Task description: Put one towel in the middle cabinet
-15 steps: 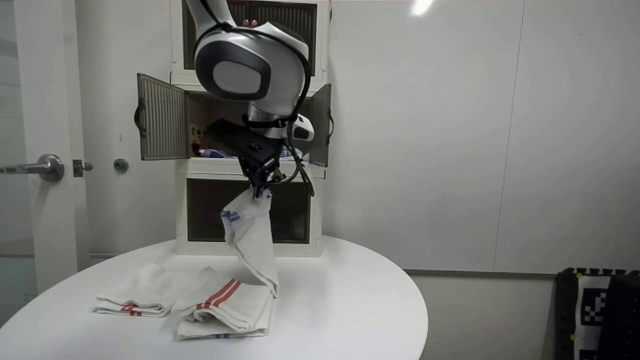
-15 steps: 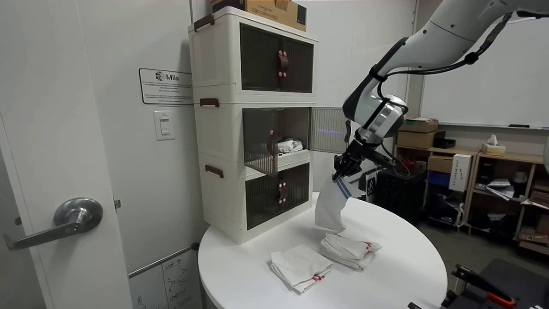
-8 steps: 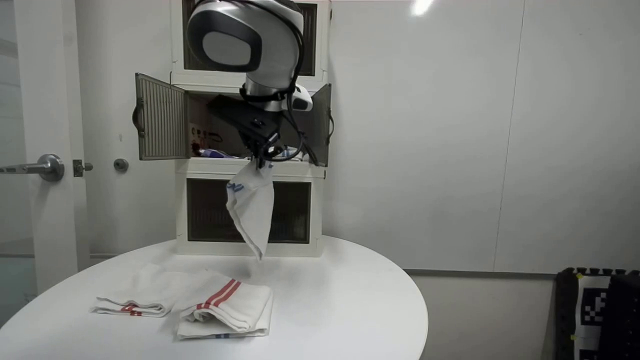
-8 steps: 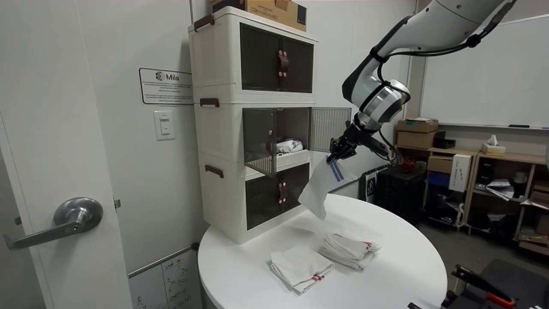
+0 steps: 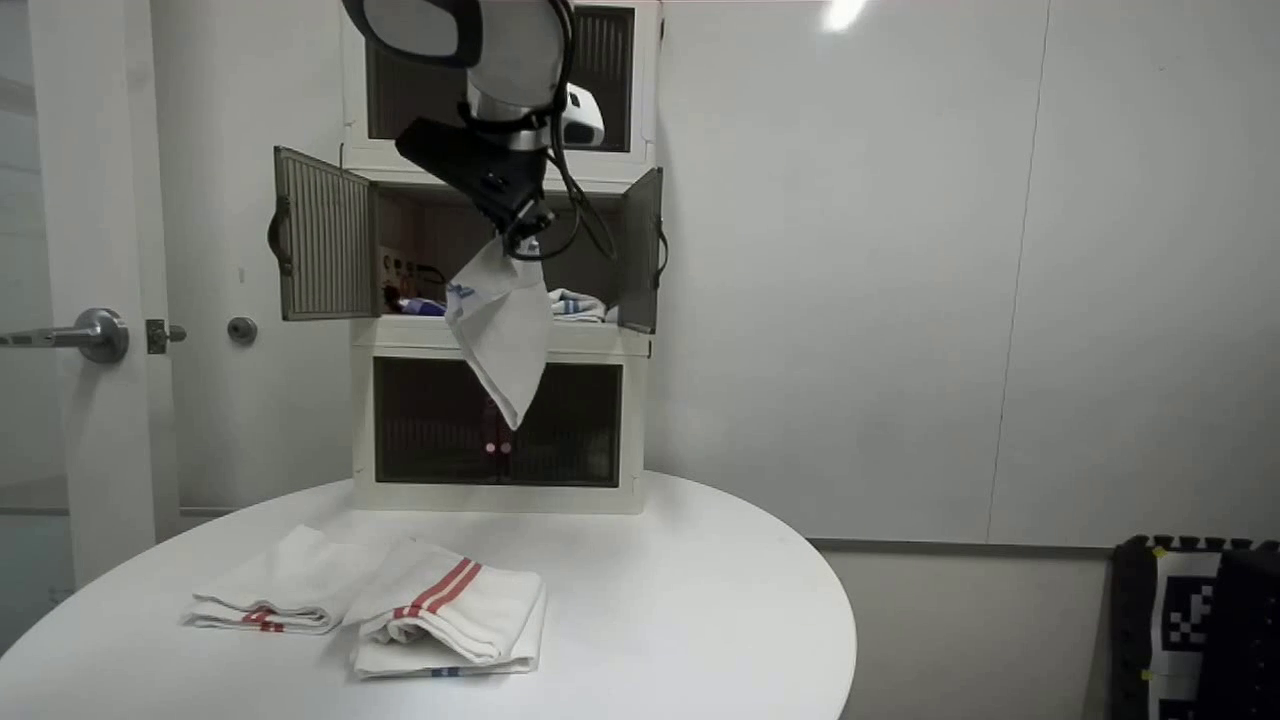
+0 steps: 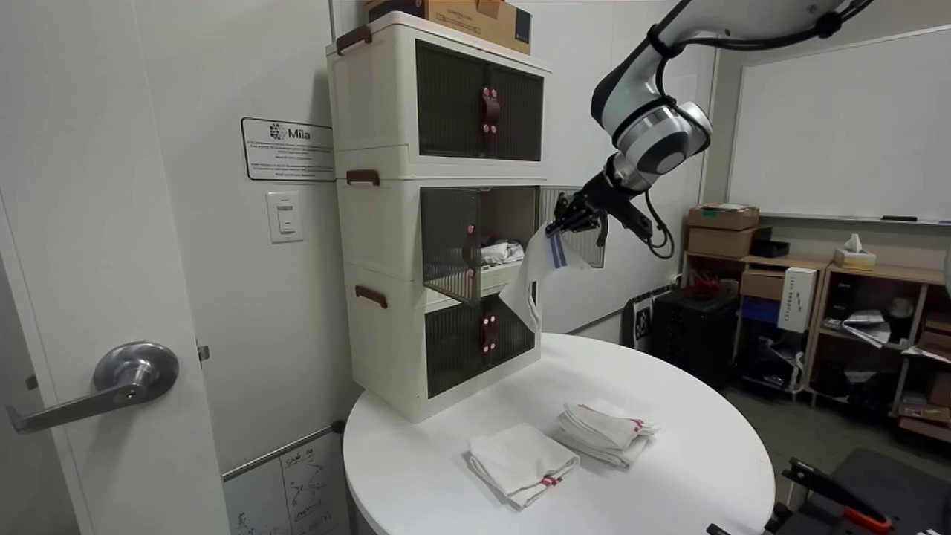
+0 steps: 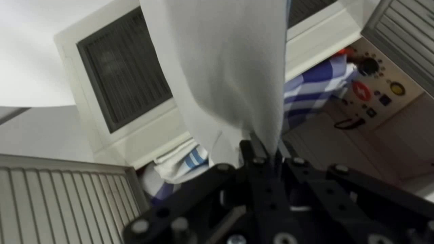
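White cloth towel with thin blue stripes (image 5: 503,340): hangs in mid-air before the white boxy middle cabinet (image 6: 380,232), not yet inside, its lowest corner dangling in front of the dark-fronted bottom tier (image 6: 453,357).
Jaws: clenched on the towel's upper edge; the black gripper (image 6: 551,227) slants downward.
Middle cabinet: both grey ribbed doors (image 5: 325,240) swung open; inside lie a folded white cloth with blue stripes (image 5: 577,306) and a blue-and-white checked cloth (image 7: 310,84).
White sill (image 5: 600,340): the likeliest snag — with too little lift, the hanging end would catch here and stay draped outside.
Grip and doors: the pinch takes only one edge, so a catch might pull the towel free — and an off-centre approach could nudge a door.
Round white table (image 5: 700,600): carries a folded white towel with red stripes (image 6: 521,462) just beside a folded cloth pile (image 5: 455,612), red-striped on top.
Room: a brown cardboard box (image 6: 475,22) tops the white three-tier stack (image 6: 371,96); a metal lever door handle (image 6: 137,375), a whiteboard (image 6: 839,134) and wooden shelves (image 6: 888,273) stand around.
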Controlling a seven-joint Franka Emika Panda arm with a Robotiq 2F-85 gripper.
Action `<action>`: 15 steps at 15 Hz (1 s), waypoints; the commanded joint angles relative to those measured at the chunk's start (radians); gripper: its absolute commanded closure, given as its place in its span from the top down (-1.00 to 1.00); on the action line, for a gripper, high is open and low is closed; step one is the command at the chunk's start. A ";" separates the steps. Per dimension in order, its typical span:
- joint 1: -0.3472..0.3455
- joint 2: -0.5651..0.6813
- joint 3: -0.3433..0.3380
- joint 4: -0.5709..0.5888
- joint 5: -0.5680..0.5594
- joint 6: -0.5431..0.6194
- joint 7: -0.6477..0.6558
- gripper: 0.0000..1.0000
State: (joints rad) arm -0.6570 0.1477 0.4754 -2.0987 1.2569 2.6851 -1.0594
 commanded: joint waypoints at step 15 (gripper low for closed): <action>-0.005 0.089 -0.011 0.279 0.723 0.020 -0.525 -0.96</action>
State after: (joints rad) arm -0.6668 0.1155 0.4731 -1.9760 1.8815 2.6845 -1.4636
